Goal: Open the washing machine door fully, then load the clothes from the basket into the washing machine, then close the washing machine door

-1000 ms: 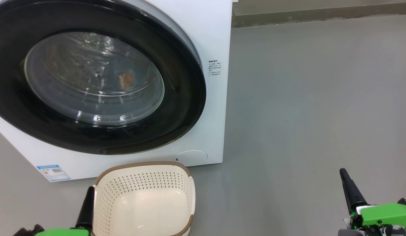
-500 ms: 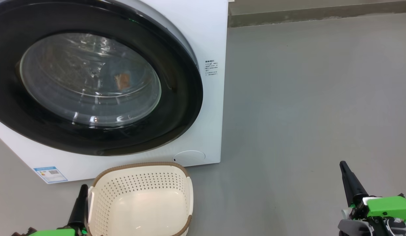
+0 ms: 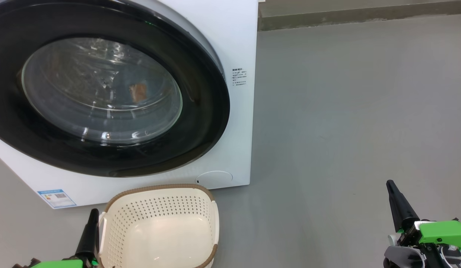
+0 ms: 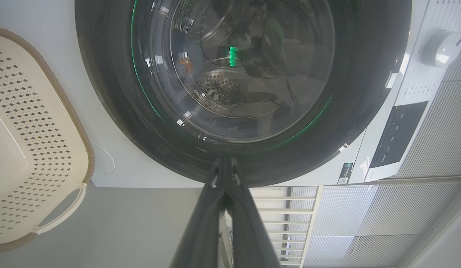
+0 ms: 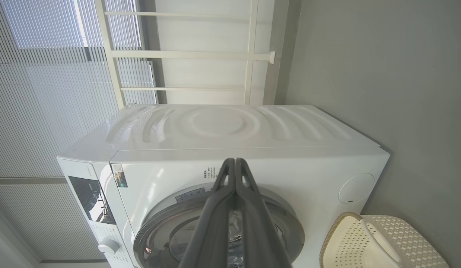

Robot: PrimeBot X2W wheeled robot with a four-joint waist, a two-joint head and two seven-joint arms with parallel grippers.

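The white washing machine (image 3: 238, 37) fills the upper left of the head view. The washing machine door (image 3: 202, 123) lies flush against its front. Through the glass bowl I see a bluish patch of the clothes with an orange-brown figure (image 3: 138, 92), also visible in the left wrist view (image 4: 184, 63). The cream basket (image 3: 159, 187) stands on the floor in front of the machine with nothing in it. My left gripper (image 3: 93, 213) is shut just left of the basket, fingers pointing at the door (image 4: 223, 160). My right gripper (image 3: 390, 184) is shut over bare floor far to the right.
Grey floor (image 3: 346, 111) stretches to the right of the machine as far as a baseboard (image 3: 364, 16) at the back. The machine's dial (image 4: 441, 48) and dark control panel (image 4: 398, 134) sit at its top. A white railing (image 5: 189, 54) and blinds stand behind it.
The camera has shifted slightly, sliding the whole picture left. My right gripper has edged forward a little. Door and basket have not moved.
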